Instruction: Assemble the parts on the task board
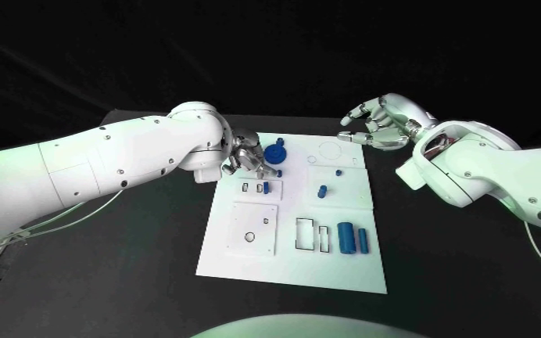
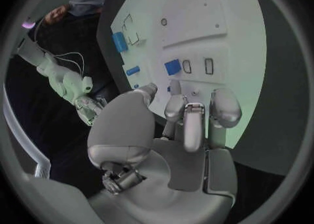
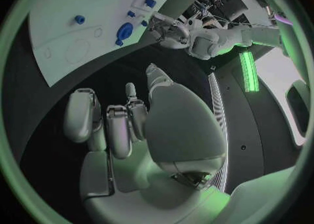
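Observation:
The white task board (image 1: 291,264) lies in the middle of the black table. A round blue part (image 1: 275,154) sits at its far left corner, with a small blue piece (image 1: 278,171) just in front of it. My left hand (image 1: 246,156) hovers beside that round part, fingers bent down over the board edge and nothing visibly in them. From the left wrist, the left hand (image 2: 190,114) hangs over a blue square part (image 2: 172,67). A blue peg (image 1: 321,192) lies mid-board and a blue block (image 1: 346,239) near the front. My right hand (image 1: 377,131) is empty above the far right corner.
A thin blue strip (image 1: 363,239) stands beside the block, next to outlined rectangular slots (image 1: 304,232). A raised white plate with a hole (image 1: 254,228) covers the board's front left. In the right wrist view the round blue part (image 3: 124,30) lies next to my left hand (image 3: 171,30).

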`<action>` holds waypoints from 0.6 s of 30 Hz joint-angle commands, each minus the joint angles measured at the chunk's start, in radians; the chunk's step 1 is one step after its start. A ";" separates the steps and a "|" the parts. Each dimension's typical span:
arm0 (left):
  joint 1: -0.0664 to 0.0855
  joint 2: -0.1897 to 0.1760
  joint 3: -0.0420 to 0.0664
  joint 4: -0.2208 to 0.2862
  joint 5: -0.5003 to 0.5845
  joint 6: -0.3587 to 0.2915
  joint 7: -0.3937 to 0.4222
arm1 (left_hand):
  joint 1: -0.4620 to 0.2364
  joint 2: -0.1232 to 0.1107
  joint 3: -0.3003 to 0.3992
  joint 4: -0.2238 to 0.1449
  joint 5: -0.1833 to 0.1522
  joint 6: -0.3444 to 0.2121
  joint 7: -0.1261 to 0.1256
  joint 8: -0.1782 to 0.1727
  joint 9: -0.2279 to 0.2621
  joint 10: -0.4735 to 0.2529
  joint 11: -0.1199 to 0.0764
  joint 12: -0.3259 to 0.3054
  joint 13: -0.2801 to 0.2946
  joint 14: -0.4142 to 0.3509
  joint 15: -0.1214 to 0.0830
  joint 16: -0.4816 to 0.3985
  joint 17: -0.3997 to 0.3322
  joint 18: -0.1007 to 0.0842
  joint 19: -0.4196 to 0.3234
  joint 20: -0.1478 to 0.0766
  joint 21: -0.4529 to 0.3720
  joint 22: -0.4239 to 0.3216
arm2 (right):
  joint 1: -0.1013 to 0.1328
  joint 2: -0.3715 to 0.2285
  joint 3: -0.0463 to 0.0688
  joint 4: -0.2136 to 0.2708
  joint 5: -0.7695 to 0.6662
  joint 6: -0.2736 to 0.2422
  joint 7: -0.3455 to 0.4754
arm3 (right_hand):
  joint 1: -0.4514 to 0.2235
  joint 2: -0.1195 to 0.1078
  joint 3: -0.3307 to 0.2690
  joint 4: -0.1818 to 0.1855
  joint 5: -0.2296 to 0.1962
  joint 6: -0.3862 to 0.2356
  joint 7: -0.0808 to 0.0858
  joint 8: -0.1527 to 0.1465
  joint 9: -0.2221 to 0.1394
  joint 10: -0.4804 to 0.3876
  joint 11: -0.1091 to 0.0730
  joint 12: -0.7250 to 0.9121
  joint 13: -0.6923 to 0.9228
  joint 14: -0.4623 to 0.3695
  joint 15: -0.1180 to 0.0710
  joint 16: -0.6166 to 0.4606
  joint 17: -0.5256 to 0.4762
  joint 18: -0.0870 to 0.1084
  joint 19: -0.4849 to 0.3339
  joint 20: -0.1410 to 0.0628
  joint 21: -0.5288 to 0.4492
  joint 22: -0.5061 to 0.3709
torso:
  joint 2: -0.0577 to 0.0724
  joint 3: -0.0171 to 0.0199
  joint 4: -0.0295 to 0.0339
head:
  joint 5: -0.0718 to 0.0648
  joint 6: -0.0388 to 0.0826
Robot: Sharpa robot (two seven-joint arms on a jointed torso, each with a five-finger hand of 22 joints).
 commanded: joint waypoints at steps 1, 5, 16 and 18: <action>0.002 0.009 -0.001 -0.004 -0.039 0.060 -0.020 | -0.014 0.001 -0.010 0.001 -0.004 -0.006 0.002 0.003 0.003 -0.006 -0.001 -0.004 -0.001 0.073 -0.003 -0.004 0.166 -0.016 0.002 0.005 0.007 0.002 | 0.000 0.001 0.000 -0.001 -0.025 0.014 -0.011 | -0.007 -0.005 -0.002 0.001 0.003 -0.006 0.000 0.004 0.001 -0.005 0.002 -0.004 0.068 0.072 0.002 -0.004 0.131 0.009 -0.008 0.000 -0.004 0.000 | 0.001 0.0001 0.0004 | -0.002 -0.003; 0.002 0.014 -0.002 -0.007 -0.047 0.074 -0.022 | -0.028 0.002 -0.019 0.001 -0.004 -0.008 0.002 0.005 0.007 -0.008 0.000 -0.004 -0.001 0.072 -0.002 -0.005 0.165 -0.016 0.001 0.007 0.009 0.004 | 0.000 0.002 0.000 -0.002 -0.026 0.013 -0.012 | -0.007 -0.005 -0.002 0.001 0.003 -0.006 0.000 0.004 0.001 -0.005 0.002 -0.004 0.068 0.072 0.002 -0.004 0.131 0.009 -0.008 0.000 -0.004 0.000 | 0.001 0.0001 0.0013 | -0.001 -0.006; 0.002 0.030 -0.004 -0.025 -0.067 0.112 -0.027 | -0.041 0.006 -0.029 0.001 -0.004 -0.013 0.003 0.005 0.010 -0.023 0.001 -0.016 -0.018 0.069 -0.001 -0.010 0.158 -0.015 -0.004 0.008 0.008 0.001 | -0.001 0.001 0.000 -0.005 -0.028 0.013 -0.014 | -0.009 -0.005 -0.003 0.002 0.004 -0.007 0.000 0.004 0.001 -0.005 0.002 -0.004 0.069 0.072 0.003 -0.005 0.130 0.010 -0.009 0.000 -0.006 -0.002 | 0.000 -0.0011 0.0004 | -0.001 -0.013; 0.002 0.033 -0.005 -0.027 -0.068 0.116 -0.027 | -0.041 0.006 -0.029 0.001 -0.004 -0.013 0.003 0.005 0.010 -0.023 0.001 -0.017 -0.019 0.069 0.000 -0.010 0.158 -0.015 -0.003 0.008 0.009 0.002 | -0.001 0.001 0.000 -0.006 -0.029 0.013 -0.014 | -0.010 -0.004 -0.003 0.002 0.004 -0.008 0.000 0.005 0.001 -0.005 0.002 -0.004 0.068 0.072 0.003 -0.004 0.131 0.010 -0.009 0.000 -0.006 -0.002 | 0.001 -0.0012 0.0002 | -0.001 -0.014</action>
